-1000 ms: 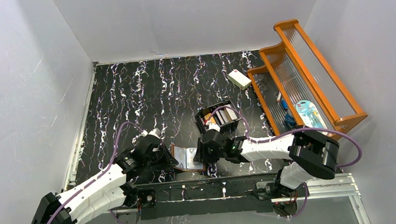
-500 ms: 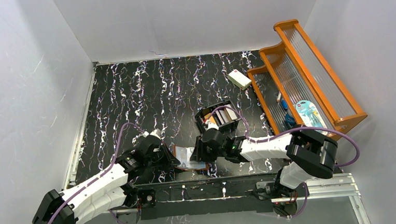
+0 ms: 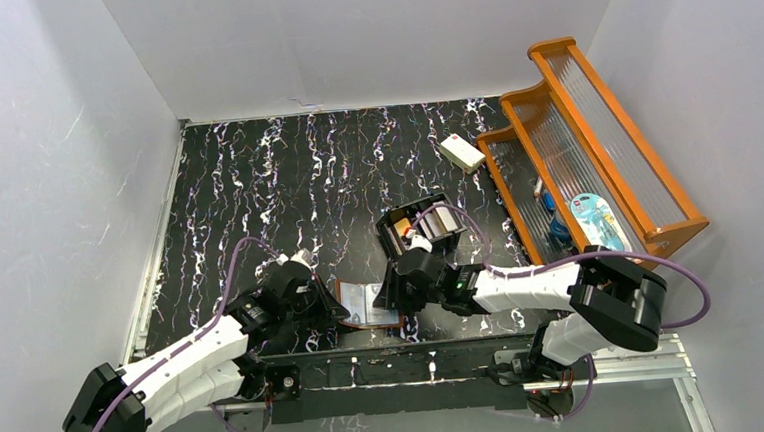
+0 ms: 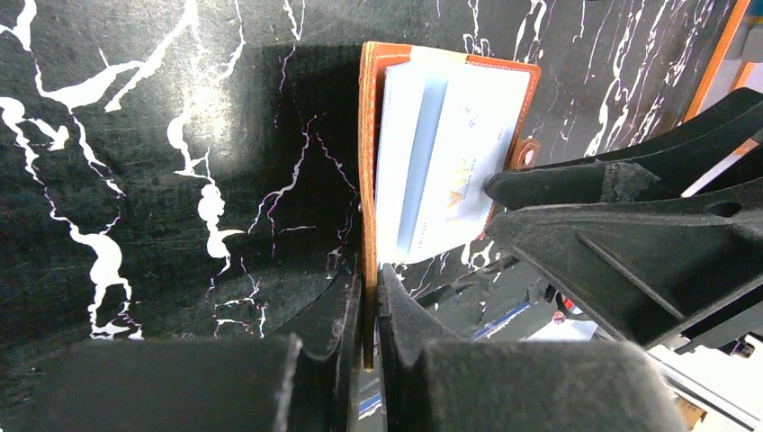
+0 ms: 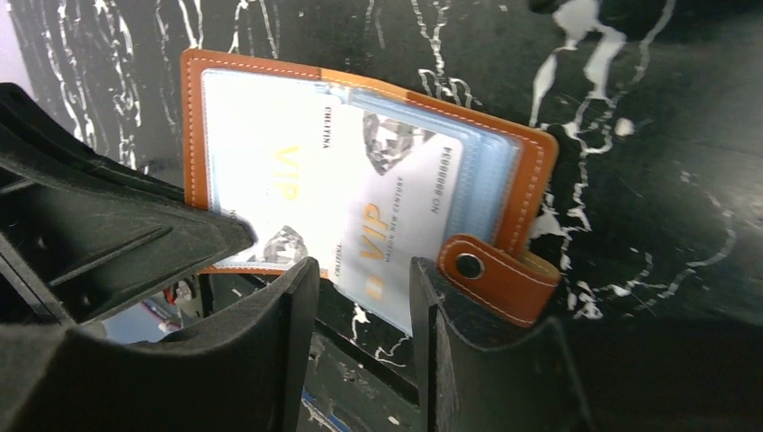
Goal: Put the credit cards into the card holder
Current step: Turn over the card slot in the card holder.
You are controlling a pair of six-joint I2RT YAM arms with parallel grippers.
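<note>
Opening up: right hand has spread its fingers over the last second and eased a touch toward the far side. It's released now, nothing pinched, the jaws standing either side of the card's near edge.
Card: white card, "VIP" print showing, sits part-way in a pale slot. It's skewed, with one corner poking out past the leather.
Card holder: card holder lies open with its left cover held up off the surface, at the near edge between the two arms. It hasn't budged.
Left hand: left hand is clenched on the holder's leather edge, holding it up.
Meaning: looks like the card has been let go before it's fully home. I'd say it wants a nudge to seat it square.
Snap tab: snap tab flops out just beside one right finger and the card's corner, so it could snag a push.
Nearby: black box sits just behind the right hand, with what look like more cards inside, though it's too small to be sure.
Further off: white block and wooden rack are well apart on the far right, no bother.
Crowding: both hands are tight against the holder, so there's little room to work.
</note>
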